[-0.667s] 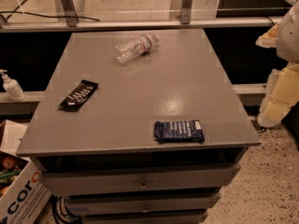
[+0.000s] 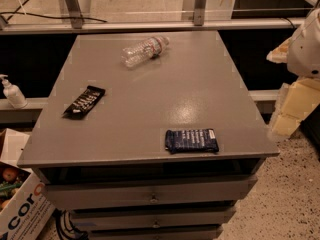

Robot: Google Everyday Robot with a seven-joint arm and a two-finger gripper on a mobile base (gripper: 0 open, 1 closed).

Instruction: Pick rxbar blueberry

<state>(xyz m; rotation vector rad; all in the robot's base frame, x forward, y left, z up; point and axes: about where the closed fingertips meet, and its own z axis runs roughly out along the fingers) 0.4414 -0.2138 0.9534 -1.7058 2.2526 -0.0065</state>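
The bench was a grey cabinet with a flat top and a stack of drawers below its near edge.

The rxbar lay flat on the bench top, close to the near edge and right of centre. Its long side ran roughly parallel to that edge. The wrapper was dark blue with rows of pale text, and a small white patch showed at its right end. Nothing touched it.

A black bar lay flat on the left part of the bench, well apart from the rxbar. It was set diagonally, with its near end pointing to the left edge.

A clear bottle lay on its side at the far part of the bench, slightly left of centre, with its cap end pointing right and far.

The pincer was at the right edge of the view, beyond the right side of the bench and off its top. It showed only as cream-coloured parts below a white arm. Whether it was wide or narrow could not be told. It was well apart from the rxbar and held nothing that could be seen.

A pump bottle stood upright on a ledge left of the bench. A cardboard box sat on the floor at the near left corner.
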